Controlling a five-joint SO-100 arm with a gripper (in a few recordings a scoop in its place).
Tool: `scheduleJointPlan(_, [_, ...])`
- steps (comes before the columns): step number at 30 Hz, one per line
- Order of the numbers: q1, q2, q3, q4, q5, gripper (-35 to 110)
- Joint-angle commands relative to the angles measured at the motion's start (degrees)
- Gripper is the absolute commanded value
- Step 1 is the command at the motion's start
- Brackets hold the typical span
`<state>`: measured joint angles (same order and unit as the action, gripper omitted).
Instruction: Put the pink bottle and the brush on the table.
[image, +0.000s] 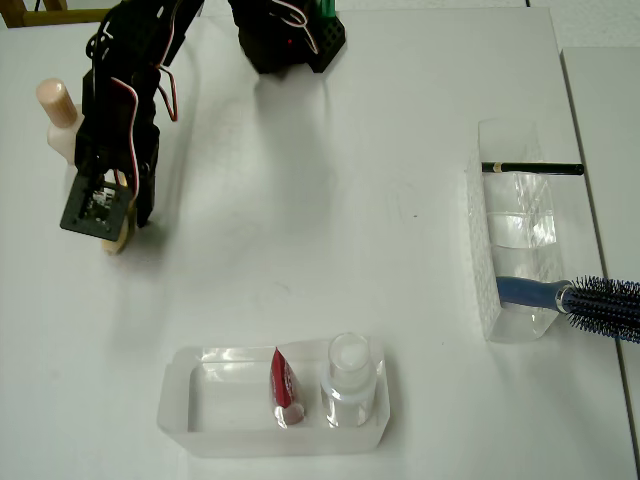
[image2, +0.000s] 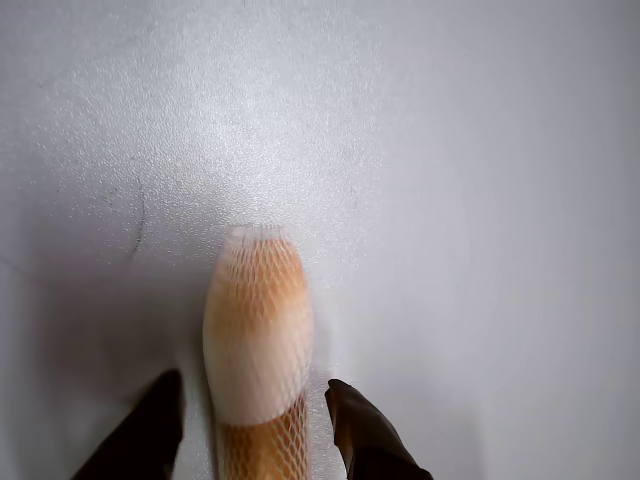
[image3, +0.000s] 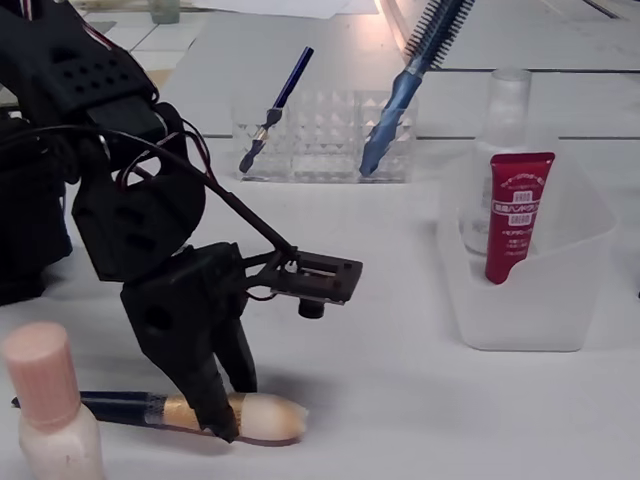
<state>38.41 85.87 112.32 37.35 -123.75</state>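
The pink bottle stands upright on the white table at the far left, also in the fixed view. The brush lies flat on the table just right of the bottle, its cream tip in a mesh sleeve pointing away from the bottle. My gripper is down over the brush, a black finger on each side of the ferrule with small gaps showing in the wrist view. It stands open, straddling the brush. In the overhead view the gripper hides all but the brush's tip.
A clear tray near the front edge holds a red tube and a clear white-capped bottle. A clear organizer at the right holds a black pencil and a blue hairbrush. The arm's base sits at the back.
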Motion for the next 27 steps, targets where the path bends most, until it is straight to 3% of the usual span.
scheduleJointPlan(1, [-0.3, 3.2, -0.5, 1.4, -0.7, 29])
scheduleJointPlan(9, [-0.3, 8.3, -0.4, 2.4, -0.4, 44])
scheduleJointPlan(19, [-0.2, 13.1, -5.0, 9.4, -0.2, 51])
scheduleJointPlan(23, [-0.3, 14.3, -7.7, 11.6, 4.6, 62])
scheduleJointPlan(27, [-1.1, 15.7, -8.7, 12.2, 11.8, 65])
